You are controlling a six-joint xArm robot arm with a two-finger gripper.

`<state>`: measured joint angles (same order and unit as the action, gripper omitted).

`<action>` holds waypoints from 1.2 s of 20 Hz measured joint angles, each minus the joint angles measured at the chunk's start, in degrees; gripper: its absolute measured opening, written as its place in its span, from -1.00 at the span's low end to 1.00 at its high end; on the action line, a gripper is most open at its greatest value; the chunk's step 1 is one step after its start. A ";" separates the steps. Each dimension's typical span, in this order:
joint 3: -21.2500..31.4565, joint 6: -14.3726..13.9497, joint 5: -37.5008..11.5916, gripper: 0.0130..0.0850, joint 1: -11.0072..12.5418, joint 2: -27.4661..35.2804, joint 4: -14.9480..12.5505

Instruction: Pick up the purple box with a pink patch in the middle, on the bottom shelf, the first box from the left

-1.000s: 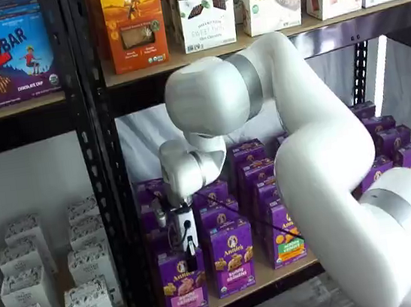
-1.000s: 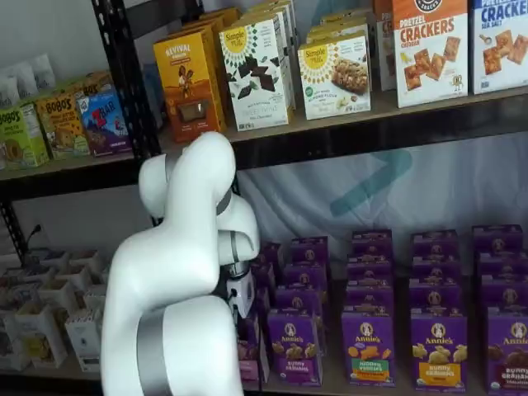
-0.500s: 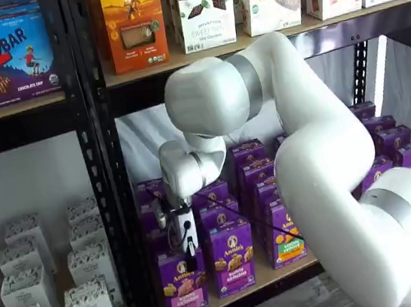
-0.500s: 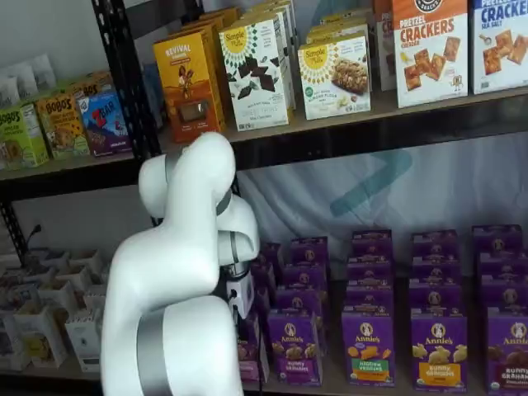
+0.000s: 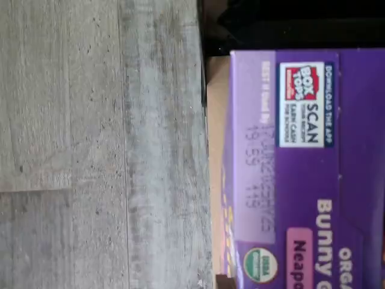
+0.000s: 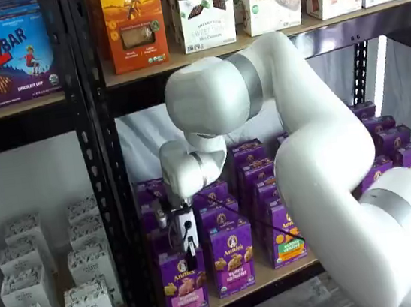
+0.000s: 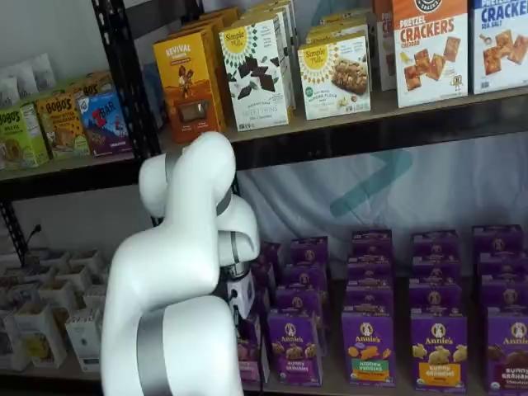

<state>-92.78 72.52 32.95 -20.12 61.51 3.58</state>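
Note:
The purple box [image 6: 184,291] with a pink band stands upright at the front left end of the bottom shelf [image 6: 282,272], beside the black rack post. My gripper [image 6: 191,258] hangs right at the box's top front edge. Only a black finger shows below the white body, side-on, so the jaws cannot be judged. In the wrist view the box's purple top [image 5: 313,180], with a Box Tops mark and a pink patch, lies close under the camera on the tan shelf board [image 5: 215,120]. In a shelf view my arm hides most of the box [image 7: 248,353].
Purple cartons with other bands stand right of the box [image 6: 233,257] and further along [image 6: 283,235], with several rows behind. The black post [image 6: 118,210] is close on the left, with white cartons [image 6: 89,305] beyond it. Grey floor [image 5: 102,144] lies below the shelf edge.

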 joint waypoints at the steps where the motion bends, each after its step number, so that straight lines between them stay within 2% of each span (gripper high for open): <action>1: -0.12 0.09 0.43 -0.44 0.04 -0.01 0.07; 5: 0.15 0.60 1.32 -0.44 0.21 -0.42 0.51; 14: 4.15 -0.40 -1.62 -0.44 0.09 -2.81 -0.65; 24: 16.75 -2.58 -8.26 -0.44 -0.82 -10.61 -2.28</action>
<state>-76.03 69.94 24.69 -20.94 50.90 1.30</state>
